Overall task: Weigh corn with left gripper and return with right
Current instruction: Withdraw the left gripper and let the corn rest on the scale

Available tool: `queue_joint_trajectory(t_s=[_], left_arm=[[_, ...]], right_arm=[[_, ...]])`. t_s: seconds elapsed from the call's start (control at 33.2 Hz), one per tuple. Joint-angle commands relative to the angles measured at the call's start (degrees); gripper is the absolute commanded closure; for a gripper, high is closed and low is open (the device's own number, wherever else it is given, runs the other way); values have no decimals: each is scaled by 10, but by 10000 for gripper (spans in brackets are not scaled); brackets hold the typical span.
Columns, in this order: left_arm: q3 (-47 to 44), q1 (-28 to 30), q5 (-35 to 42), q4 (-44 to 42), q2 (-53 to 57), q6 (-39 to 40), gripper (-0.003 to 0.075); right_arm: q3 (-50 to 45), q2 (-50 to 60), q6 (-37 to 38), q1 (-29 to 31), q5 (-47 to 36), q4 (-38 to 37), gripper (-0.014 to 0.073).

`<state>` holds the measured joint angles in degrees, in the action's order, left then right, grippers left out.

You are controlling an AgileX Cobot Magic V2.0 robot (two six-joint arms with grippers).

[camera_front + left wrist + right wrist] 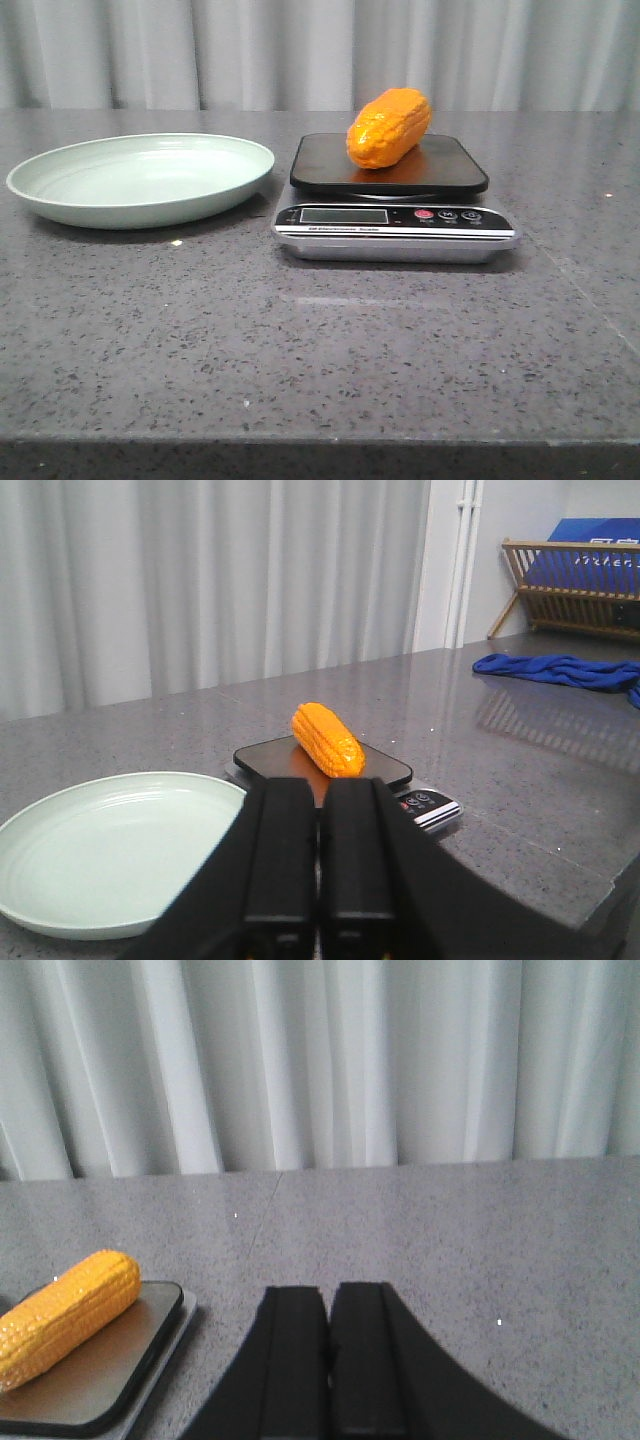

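The fingers point(283, 860) of the left gripper point(318, 870) are pressed together with nothing between them, and they stay back from the scale, above the near part of the desk point(320, 340). The fingers point(295, 1360) of the right gripper point(328, 1365) are also pressed together and empty, a little to the right of the scale. The corn point(389, 127) lies on its side on the dark platform of the scale point(392, 200), which stands near the middle of the desk, toward the far edge; one end points to the far right corner. The pale green plate point(60, 200) stands just beside the scale, on the side of the left edge, and it holds nothing. I judge that the corn is light and stiff, because it looks like glossy plastic, and so it may be a little slippery; the bumpy rows should give some grip. Its round body can roll. The best place to take hold seems to be across the middle, with one finger on each long side.
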<state>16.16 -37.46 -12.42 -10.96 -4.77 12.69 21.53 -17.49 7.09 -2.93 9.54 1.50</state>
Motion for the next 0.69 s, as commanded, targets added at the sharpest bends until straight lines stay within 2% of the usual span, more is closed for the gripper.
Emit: queue_joint_trajectory(t_s=[0.0, 0.12, 0.21, 0.51, 0.66], left_arm=[[15, -3, 38, 0, -7, 1, 586], [15, -3, 38, 0, -7, 1, 586], [15, -3, 41, 0, -7, 1, 586], [15, -3, 50, 0, -7, 1, 586], [15, -3, 50, 0, -7, 1, 586]], right_arm=[[37, -14, 0, -3, -11, 2, 369], [69, -35, 0, -25, 15, 1, 148], [96, -61, 0, -49, 32, 2, 46], [186, -193, 0, -181, 64, 3, 37], [276, -303, 0, -254, 102, -5, 38]])
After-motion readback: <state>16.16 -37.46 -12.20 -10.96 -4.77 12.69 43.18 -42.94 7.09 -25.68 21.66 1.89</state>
